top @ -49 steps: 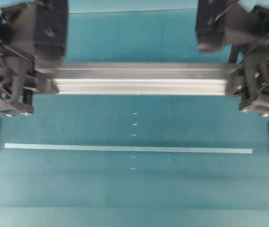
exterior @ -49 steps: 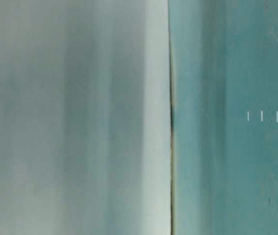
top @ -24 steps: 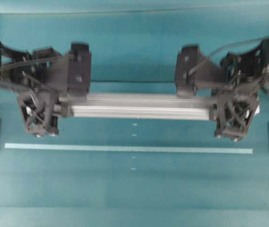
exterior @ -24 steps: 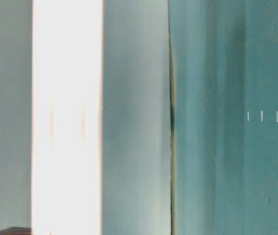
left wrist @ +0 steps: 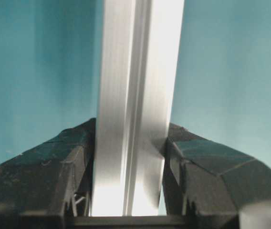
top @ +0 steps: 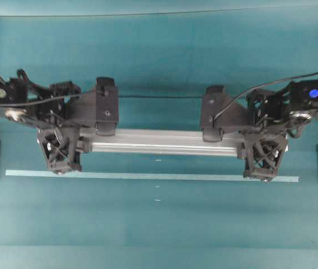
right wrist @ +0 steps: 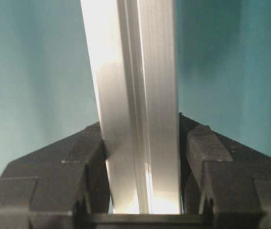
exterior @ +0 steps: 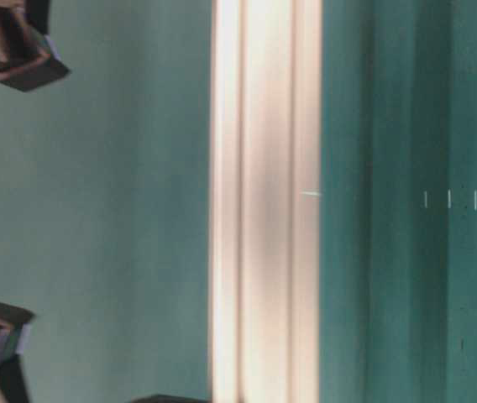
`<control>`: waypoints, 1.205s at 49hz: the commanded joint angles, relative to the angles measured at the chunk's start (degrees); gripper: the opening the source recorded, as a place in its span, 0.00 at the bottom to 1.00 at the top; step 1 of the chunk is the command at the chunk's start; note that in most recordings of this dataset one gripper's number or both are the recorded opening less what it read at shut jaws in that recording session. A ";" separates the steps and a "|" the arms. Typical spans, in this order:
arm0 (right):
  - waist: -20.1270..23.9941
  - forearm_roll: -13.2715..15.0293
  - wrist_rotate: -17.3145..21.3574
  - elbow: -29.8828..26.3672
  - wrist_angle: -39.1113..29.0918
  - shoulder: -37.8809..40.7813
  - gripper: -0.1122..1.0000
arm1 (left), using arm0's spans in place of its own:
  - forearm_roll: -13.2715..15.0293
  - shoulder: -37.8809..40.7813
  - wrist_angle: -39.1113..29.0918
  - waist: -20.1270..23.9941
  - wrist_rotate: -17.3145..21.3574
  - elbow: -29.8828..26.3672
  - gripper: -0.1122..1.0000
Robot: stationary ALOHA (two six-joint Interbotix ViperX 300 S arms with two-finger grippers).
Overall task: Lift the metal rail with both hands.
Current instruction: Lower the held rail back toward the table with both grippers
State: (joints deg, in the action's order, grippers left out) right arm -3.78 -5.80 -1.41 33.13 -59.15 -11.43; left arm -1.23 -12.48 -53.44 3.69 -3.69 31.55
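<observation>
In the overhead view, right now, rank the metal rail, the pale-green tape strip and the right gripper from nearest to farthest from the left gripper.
1. The metal rail: clamped in the left gripper, at its left end.
2. The pale-green tape strip: just below the left gripper in the picture, apparently on the table.
3. The right gripper: farthest, at the rail's opposite end.
</observation>
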 commanded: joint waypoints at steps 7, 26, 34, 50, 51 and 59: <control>0.53 -0.18 -0.62 0.97 3.69 2.72 0.45 | -0.26 -0.35 7.47 0.00 -2.64 4.57 0.41; 3.60 -0.53 0.00 5.19 11.87 6.06 0.45 | -0.26 2.64 14.06 -1.05 -4.48 7.65 0.41; 4.48 -0.53 0.26 6.50 14.15 6.59 0.45 | -0.26 4.57 14.94 -2.29 -4.83 7.73 0.41; 4.48 -0.62 0.09 7.56 16.44 8.35 0.45 | -0.26 6.59 17.58 -2.37 -5.01 8.79 0.41; 4.48 -0.62 0.09 7.65 16.61 8.53 0.45 | -0.26 6.68 17.67 -2.37 -5.01 8.96 0.41; 4.48 -0.62 0.18 8.53 18.63 9.32 0.45 | -0.26 7.29 18.46 -2.37 -5.19 9.49 0.41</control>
State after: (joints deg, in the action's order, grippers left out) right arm 0.09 -6.06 -1.23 41.57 -41.13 -2.37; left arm -1.49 -5.01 -35.33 0.97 -7.38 41.31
